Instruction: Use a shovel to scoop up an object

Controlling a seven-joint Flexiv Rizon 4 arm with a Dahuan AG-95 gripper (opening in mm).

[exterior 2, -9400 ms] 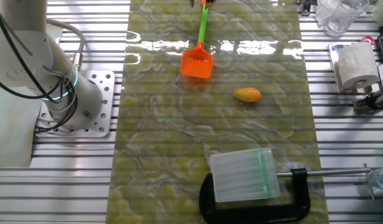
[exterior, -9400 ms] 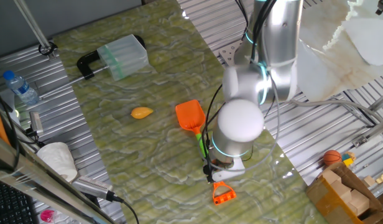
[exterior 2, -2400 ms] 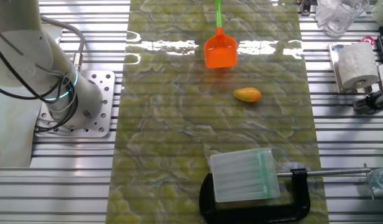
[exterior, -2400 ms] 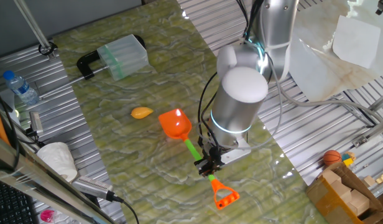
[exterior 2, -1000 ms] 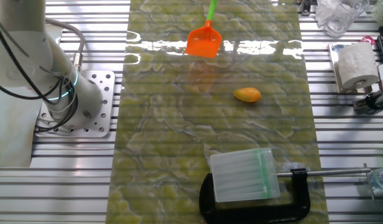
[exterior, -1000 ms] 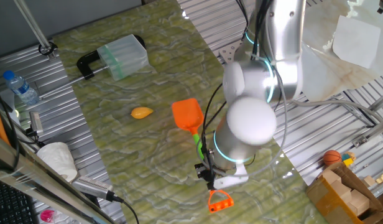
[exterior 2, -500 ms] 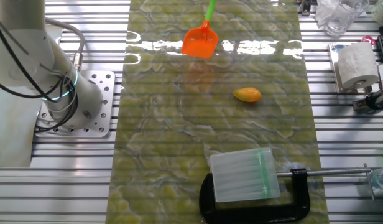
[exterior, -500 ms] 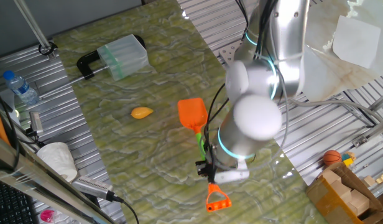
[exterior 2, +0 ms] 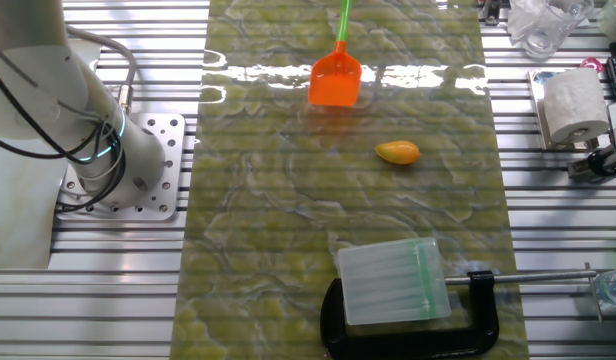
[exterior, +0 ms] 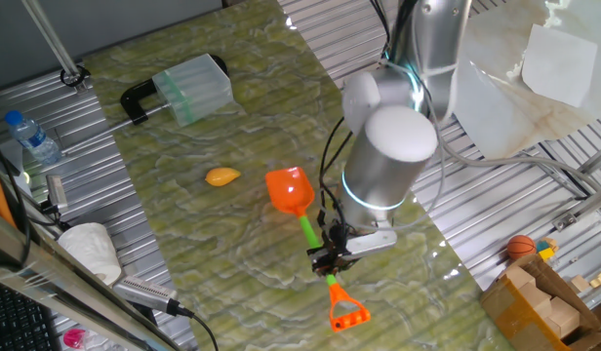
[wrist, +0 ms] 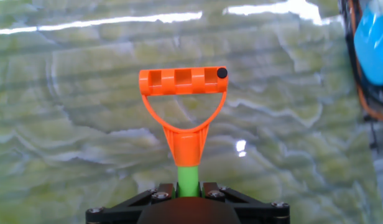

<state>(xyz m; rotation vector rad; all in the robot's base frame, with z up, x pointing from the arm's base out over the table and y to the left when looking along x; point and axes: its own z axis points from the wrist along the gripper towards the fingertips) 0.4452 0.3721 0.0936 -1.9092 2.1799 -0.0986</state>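
- One fixed view: the shovel point(exterior: 305, 230) is being held by the gripper point(exterior: 330, 259), clamped on its green shaft; the object point(exterior: 221, 176) is lying at ten o'clock from the blade.
- The other fixed view: the blade is being held apart from the object point(exterior 2: 397, 152), at eleven o'clock.
- Hand view: the D-handle is being pointed toward twelve o'clock.

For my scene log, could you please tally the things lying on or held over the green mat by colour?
Orange and green: 1, the shovel, held by the gripper
Yellow-orange: 1, the object
Clear: 1, the plastic box
Black: 1, the clamp
Total: 4
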